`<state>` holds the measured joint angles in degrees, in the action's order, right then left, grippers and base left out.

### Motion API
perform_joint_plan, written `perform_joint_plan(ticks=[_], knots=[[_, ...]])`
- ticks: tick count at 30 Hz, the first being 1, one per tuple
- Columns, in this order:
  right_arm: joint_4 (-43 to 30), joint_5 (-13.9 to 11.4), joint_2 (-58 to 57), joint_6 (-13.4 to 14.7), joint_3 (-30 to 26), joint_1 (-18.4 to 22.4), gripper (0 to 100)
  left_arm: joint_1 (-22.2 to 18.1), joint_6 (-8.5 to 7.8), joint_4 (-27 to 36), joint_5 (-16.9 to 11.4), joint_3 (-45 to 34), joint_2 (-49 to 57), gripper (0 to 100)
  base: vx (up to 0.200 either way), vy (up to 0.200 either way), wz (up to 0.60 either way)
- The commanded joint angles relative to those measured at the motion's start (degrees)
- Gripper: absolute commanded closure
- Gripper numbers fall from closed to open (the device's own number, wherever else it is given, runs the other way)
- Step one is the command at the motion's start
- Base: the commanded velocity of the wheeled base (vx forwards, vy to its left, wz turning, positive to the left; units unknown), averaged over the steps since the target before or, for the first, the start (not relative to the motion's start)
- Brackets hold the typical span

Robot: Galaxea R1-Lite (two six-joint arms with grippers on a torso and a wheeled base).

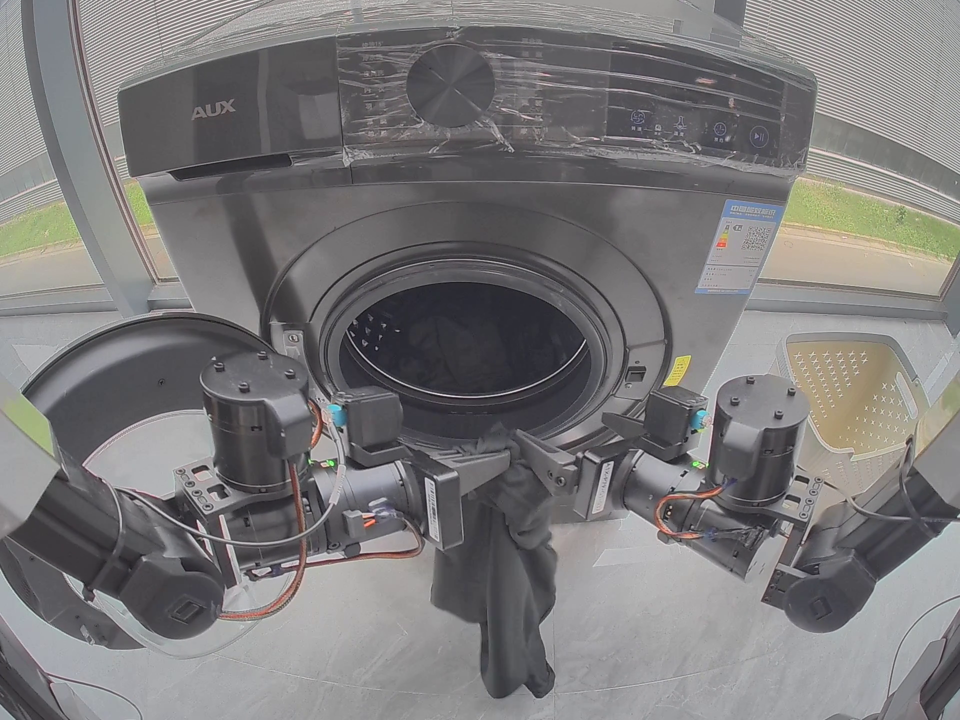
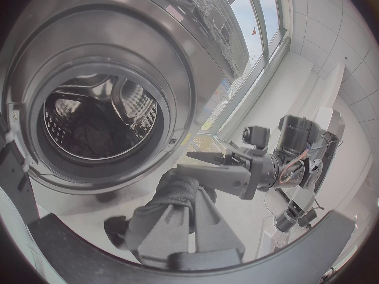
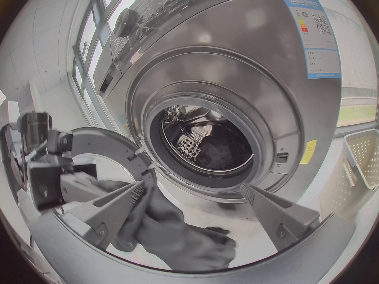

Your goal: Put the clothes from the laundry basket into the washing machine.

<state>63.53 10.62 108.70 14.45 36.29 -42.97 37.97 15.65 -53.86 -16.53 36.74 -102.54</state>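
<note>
A dark garment (image 1: 510, 572) hangs in front of the washing machine's (image 1: 460, 212) open drum, down toward the floor. My left gripper (image 1: 497, 464) is shut on its top end; the left wrist view shows the cloth (image 2: 173, 190) bunched between the gripper (image 2: 191, 202) fingers. My right gripper (image 1: 535, 452) faces it from the other side and is open. In the right wrist view its fingers (image 3: 134, 194) stand wide apart, one against the garment (image 3: 169, 225). More dark clothes (image 1: 470, 342) lie inside the drum. The cream laundry basket (image 1: 860, 402) stands to the machine's right.
The round door (image 1: 120, 382) is swung open to the left, beside my left arm. Pale floor tiles (image 1: 650, 632) lie below the hanging garment. Windows (image 1: 870, 102) run behind the machine.
</note>
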Motion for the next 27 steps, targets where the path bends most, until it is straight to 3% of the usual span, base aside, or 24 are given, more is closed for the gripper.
perform_joint_plan(ticks=[1,6,12,19,27], knots=[[-0.16,-0.51,-2.00,-1.61,-2.81,2.37,0,-1.06,0.08,-1.25,0.89,0.00,1.99,100,0.000,0.000,0.00],[-0.16,-4.11,-3.59,-3.81,-9.13,5.53,0,-2.20,-0.01,-5.82,1.41,-2.03,4.89,100,0.000,0.000,0.00],[-0.16,-5.26,-3.59,-4.34,-13.53,5.53,0,-3.08,-0.01,-9.42,1.06,-3.78,6.38,100,0.000,0.000,0.00],[0.37,-6.66,-3.15,-4.34,-14.23,4.74,0,-2.82,0.08,-16.63,0.62,-6.16,6.29,100,0.000,0.000,0.00],[1.25,-8.77,-2.53,-4.25,-12.39,2.28,0,-0.80,-0.10,-17.16,1.06,-6.51,5.94,100,0.000,0.000,0.00]])
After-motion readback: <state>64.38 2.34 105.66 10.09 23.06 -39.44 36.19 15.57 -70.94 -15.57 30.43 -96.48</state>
